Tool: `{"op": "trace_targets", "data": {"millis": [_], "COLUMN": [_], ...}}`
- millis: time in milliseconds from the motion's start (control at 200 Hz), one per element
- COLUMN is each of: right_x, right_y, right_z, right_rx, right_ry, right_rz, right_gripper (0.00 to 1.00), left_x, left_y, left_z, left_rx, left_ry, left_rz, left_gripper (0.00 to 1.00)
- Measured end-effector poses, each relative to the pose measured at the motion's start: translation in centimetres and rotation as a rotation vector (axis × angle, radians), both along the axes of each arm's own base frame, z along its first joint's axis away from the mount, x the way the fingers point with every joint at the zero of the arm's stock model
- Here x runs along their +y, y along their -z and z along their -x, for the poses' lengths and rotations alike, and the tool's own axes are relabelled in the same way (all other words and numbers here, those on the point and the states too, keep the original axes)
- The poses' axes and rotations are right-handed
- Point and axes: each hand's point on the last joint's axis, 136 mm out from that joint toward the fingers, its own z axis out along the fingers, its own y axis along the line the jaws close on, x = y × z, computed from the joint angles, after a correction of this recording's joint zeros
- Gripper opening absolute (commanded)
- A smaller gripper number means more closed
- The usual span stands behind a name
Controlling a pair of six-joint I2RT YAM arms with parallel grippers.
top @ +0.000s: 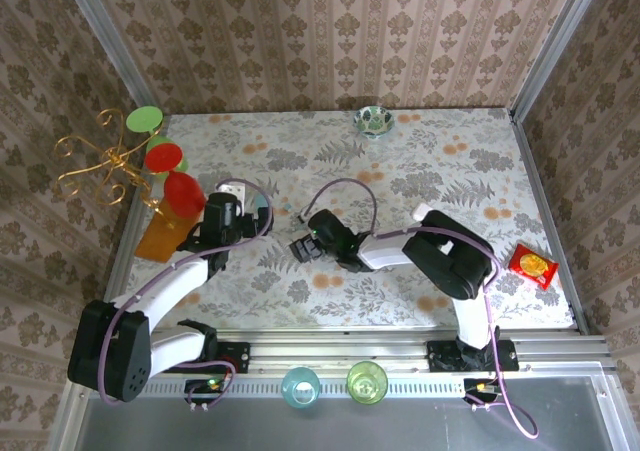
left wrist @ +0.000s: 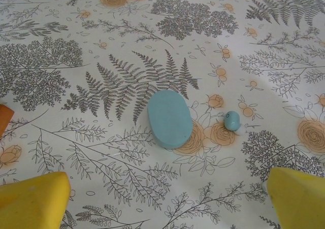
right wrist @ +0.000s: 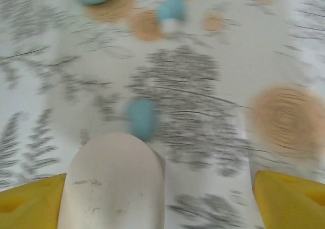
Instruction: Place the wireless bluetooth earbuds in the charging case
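A: Where's the tiny glossy pale-blue earbud (right wrist: 141, 118)?
B: On the cloth (right wrist: 213, 87), just beyond the white rounded plastic case (right wrist: 111, 188); right gripper (right wrist: 165, 188) gapes, empty. Bumping that case could knock the bud away.

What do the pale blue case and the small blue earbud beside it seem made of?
Pale blue case: probably plastic, matte finish; smooth, evenly coloured, no sharp highlights. Small blue earbud: probably plastic too, smooth moulded shape; gloss too small to judge.
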Motion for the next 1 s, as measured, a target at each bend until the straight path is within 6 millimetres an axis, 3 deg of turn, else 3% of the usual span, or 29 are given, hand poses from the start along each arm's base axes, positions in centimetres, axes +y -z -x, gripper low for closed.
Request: {"op": "trace_targets", "data": {"millis": [190, 465, 570, 715, 840, 995], "right_x": [-4.0, -6.1, -6.2, -5.1, -4.6, -3.9], "right_y": [-1.1, -4.6, -6.0, -7.7, -7.2, -6.2], "right_z": [-1.4, -1.8, -2.6, -3.8, -3.7, -3.8], "right_rx": [0.044, 0.118, 0.157, 0.207, 0.287, 0.407], "right_ry": [0.162, 0.265, 0.283, 0.272, 0.258, 0.255], "right_rz": [-0.059, -0.076, -0.031, 0.016, 0.085, 0.186], "right_gripper": [0.97, 1.0, 1.0, 0.92, 0.88, 0.9], "left_x": [-0.5, -1.7, -2.2, -2.4, -2.1, -1.7], "left_y": [-0.2, -0.8, -1.2, -1.1, -0.3, -0.1], "left_z": [-0.1, -0.1, -0.2, -0.1, 0.3, 0.7], "left_rx": [-0.014, -0.042, -0.062, -0.077, -0.069, -0.077], "left_ry": [0.012, 0.047, 0.059, 0.068, 0.067, 0.064], "left_rz": [0.005, 0.012, 0.017, 0.019, 0.001, -0.02], "left_gripper": [1.0, 1.0, 1.0, 1.0, 1.0, 1.0]}}
